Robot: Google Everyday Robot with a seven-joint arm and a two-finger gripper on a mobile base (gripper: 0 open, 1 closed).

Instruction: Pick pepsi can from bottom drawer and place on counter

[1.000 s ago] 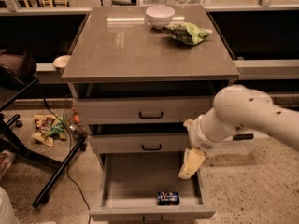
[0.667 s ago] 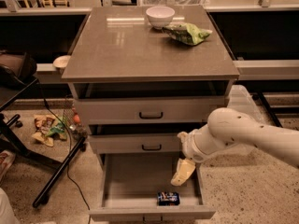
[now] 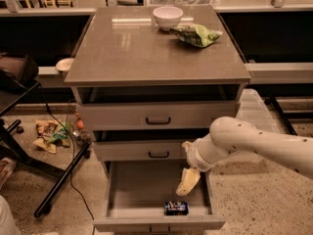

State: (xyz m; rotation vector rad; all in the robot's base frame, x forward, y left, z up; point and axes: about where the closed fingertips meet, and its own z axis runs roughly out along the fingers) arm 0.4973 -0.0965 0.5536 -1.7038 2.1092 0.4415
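**Tool Poised Above Can in Open Bottom Drawer**

The robot's tool (image 3: 188, 181) hangs inside the pulled-out bottom drawer (image 3: 139, 190), over the right half of its grey floor. It points down and slightly left, at the end of a thick white arm (image 3: 254, 143) that reaches in from the right edge of the scene. The tool is open.

The can (image 3: 176, 207) lies on its side just in front of the tool and a touch to its left, close against the inside of the drawer's front panel. The dark blue can and the tool are near each other but apart, with a strip of bare floor between the tool's tip and the can. Nothing else lies in the drawer.

Directly above and behind the tool, the middle drawer (image 3: 132, 151) and the top drawer (image 3: 122, 116) sit partly pulled out, each with a dark handle at its centre. The arm's rounded joint stands beside the right end of the middle drawer's front.

Higher still, the glossy grey-brown surface (image 3: 142, 48) caps the cabinet. A white bowl (image 3: 167, 17) stands upright at its far edge, and a green bag (image 3: 195, 34) lies just beside the bowl on the right.

Well to the left of the tool, crumpled wrappers (image 3: 49, 133) lie on the speckled ground near a black stand leg (image 3: 63, 180). Behind the arm, to the right of the cabinet, sits a clear bin (image 3: 254, 111).
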